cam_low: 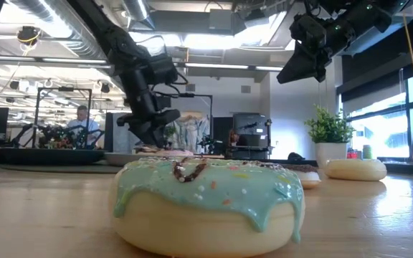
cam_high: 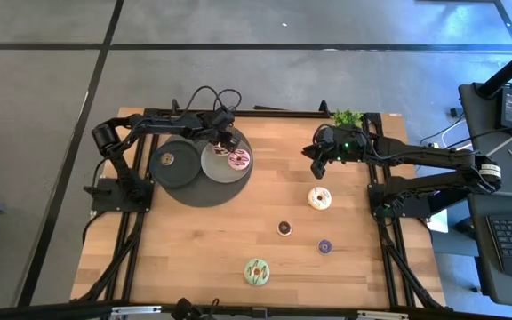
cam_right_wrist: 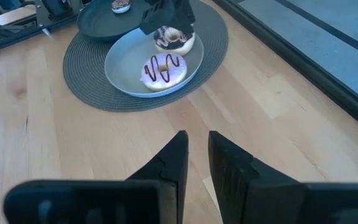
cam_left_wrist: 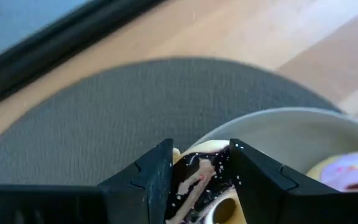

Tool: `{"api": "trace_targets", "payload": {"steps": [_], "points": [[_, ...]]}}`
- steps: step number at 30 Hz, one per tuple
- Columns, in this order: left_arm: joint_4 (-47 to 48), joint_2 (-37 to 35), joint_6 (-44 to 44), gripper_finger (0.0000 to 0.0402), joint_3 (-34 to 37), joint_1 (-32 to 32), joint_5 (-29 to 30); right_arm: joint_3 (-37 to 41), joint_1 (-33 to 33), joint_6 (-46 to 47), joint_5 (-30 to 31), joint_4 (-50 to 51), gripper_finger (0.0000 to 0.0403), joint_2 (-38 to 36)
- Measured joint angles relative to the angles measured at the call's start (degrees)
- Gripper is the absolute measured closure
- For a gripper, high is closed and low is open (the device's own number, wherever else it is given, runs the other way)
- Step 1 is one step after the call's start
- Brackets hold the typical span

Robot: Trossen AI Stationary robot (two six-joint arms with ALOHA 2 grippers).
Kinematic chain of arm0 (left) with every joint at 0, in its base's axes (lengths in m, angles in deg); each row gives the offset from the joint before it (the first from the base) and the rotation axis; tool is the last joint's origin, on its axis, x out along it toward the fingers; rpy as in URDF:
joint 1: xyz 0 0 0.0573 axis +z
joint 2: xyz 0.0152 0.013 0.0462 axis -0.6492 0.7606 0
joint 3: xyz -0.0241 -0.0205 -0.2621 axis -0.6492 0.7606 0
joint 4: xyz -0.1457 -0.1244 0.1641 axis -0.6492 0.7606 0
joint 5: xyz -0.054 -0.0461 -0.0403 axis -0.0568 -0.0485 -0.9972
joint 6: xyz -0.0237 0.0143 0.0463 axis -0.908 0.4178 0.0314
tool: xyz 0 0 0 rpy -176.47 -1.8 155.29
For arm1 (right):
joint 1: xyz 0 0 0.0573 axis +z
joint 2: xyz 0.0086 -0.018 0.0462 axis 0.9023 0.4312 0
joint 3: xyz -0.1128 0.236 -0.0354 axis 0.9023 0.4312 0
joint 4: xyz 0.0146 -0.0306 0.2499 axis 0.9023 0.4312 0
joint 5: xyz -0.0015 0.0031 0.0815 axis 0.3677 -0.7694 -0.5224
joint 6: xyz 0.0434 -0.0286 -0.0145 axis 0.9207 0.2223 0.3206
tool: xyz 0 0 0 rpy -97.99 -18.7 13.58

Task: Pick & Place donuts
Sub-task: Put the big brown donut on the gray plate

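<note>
From above, the wooden table (cam_high: 194,258) carries a round dark woven mat (cam_high: 204,191) near its far left part, and on the mat lie a dark round disc (cam_high: 174,166) and a grey round plate (cam_high: 220,166) side by side. The left gripper (cam_high: 223,140) is over the plate's far edge, and a pink-iced donut with dark stripes (cam_high: 238,159) lies on the plate just beside it. The right gripper (cam_high: 316,158) hangs above bare wood, near a cream-white iced donut (cam_high: 319,198). Further toward the near edge lie a tiny brown donut (cam_high: 284,228), a tiny purple donut (cam_high: 324,246) and a green-iced donut (cam_high: 256,272), all well apart. In the low view the green-iced donut fills the foreground, and a person (cam_low: 83,122) sits far behind in the room (only the upper body shows). In the left wrist view the left gripper's two dark fingers (cam_left_wrist: 157,180) pinch a chocolate-iced donut with white sprinkles (cam_left_wrist: 197,183) over the plate. In the right wrist view the right gripper's fingers (cam_right_wrist: 173,158) stand close together with a narrow gap, holding nothing, above the wood.
</note>
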Motion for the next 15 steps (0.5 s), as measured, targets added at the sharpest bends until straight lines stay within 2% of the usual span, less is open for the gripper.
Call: {"api": "trace_targets", "payload": {"steps": [3, 10, 15], "points": [[1.84, -0.16, -2.22, 0.025, 0.0, 0.0, -1.35, 0.0, 0.02, -0.16, 0.02, 0.0, 0.0336, 0.0], [4.06, -0.98, -5.18, 0.0248, 0.0, -0.12, -10.77, 0.0, 0.02, -0.26, 0.04, 0.0, 0.0336, 0.0], [7.83, -1.03, -5.56, 0.0248, 0.0, -1.32, -11.26, 0.0, 0.0, -0.34, 0.04, 0.0, 0.0336, 0.0]]}}
